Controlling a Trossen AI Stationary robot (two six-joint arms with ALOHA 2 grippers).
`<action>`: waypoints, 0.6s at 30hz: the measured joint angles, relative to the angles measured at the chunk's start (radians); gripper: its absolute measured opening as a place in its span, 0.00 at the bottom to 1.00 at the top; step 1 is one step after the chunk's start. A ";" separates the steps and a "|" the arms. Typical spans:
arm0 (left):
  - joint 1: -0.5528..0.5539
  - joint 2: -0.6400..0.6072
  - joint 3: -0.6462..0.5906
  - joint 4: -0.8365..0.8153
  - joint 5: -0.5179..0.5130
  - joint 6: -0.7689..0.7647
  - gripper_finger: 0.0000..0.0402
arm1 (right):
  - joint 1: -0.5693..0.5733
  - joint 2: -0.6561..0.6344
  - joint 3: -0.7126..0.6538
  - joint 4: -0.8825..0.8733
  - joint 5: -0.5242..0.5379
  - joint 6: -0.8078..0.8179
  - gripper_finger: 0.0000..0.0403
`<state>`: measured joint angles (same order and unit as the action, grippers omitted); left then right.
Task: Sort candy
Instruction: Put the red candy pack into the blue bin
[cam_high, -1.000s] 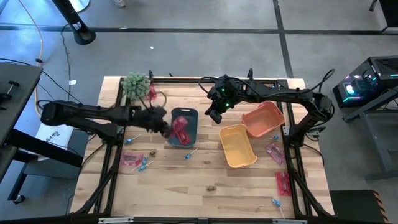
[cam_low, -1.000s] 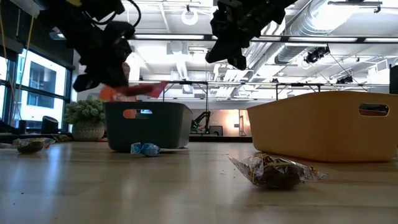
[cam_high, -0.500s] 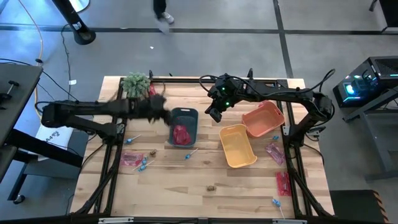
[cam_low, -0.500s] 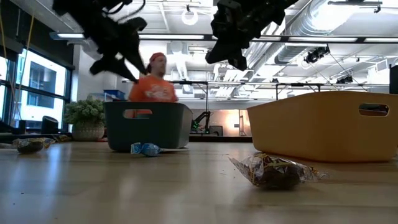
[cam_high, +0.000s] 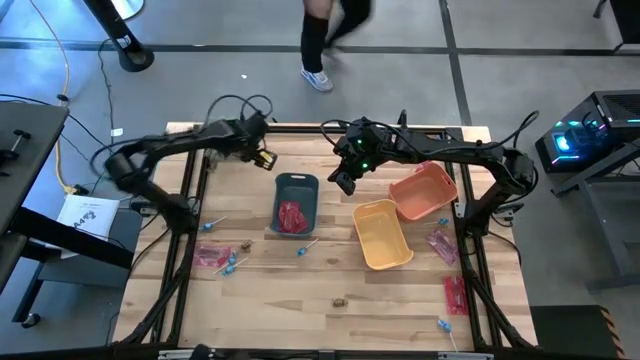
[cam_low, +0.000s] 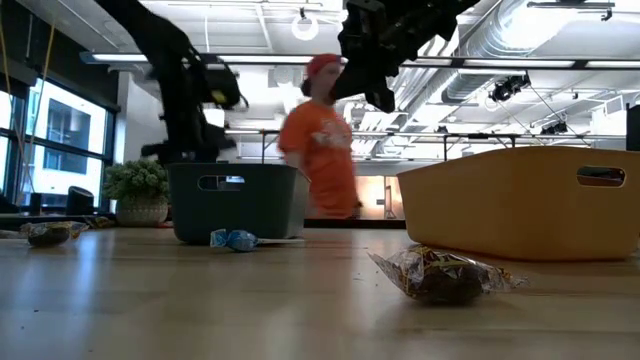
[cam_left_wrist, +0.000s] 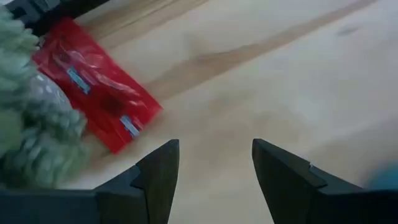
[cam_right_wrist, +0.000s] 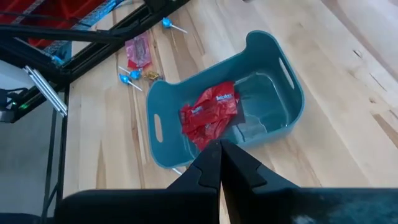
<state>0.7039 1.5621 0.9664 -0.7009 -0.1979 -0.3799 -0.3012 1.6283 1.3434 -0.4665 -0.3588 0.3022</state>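
Observation:
My left gripper (cam_high: 262, 158) (cam_left_wrist: 214, 149) hovers open over the table's far left, nothing between its fingers. Just ahead of it a red wrapped packet (cam_left_wrist: 93, 93) lies flat on the wood beside the fuzzy green plant (cam_left_wrist: 31, 124). The grey-blue bin (cam_high: 295, 190) holds red packets (cam_right_wrist: 210, 113). My right gripper (cam_high: 345, 183) (cam_right_wrist: 219, 149) hangs shut and empty above the table, just right of that bin. More candy lies loose: a red packet (cam_high: 212, 257), lollipops (cam_high: 232, 265) (cam_high: 305, 247) and a brown piece (cam_high: 341, 300) (cam_low: 440, 275).
A yellow bin (cam_high: 382, 233) and an orange bin (cam_high: 423, 192) stand right of centre. Red packets (cam_high: 441, 244) (cam_high: 455, 295) and a lollipop (cam_high: 444, 327) lie near the right edge. A person in an orange shirt (cam_low: 322, 140) walks past behind the table.
My left gripper, which held a red packet over the grey-blue bin, has opened and let it go; the packet now lies in the bin. The gripper then swung toward the table's far left edge, to the green plant. The person has walked along behind the table.

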 joint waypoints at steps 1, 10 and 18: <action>0.006 0.032 0.013 0.000 -0.016 0.014 0.49 | 0.000 0.000 0.000 0.005 0.000 0.008 0.00; 0.087 0.230 0.085 -0.058 -0.160 0.111 0.49 | 0.001 0.000 0.000 0.023 0.000 0.038 0.00; 0.120 0.293 0.089 -0.052 -0.101 0.152 0.42 | 0.003 0.000 0.000 0.023 0.000 0.038 0.00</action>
<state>0.8244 1.8556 1.0557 -0.7525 -0.2989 -0.2284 -0.2985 1.6283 1.3434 -0.4437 -0.3586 0.3401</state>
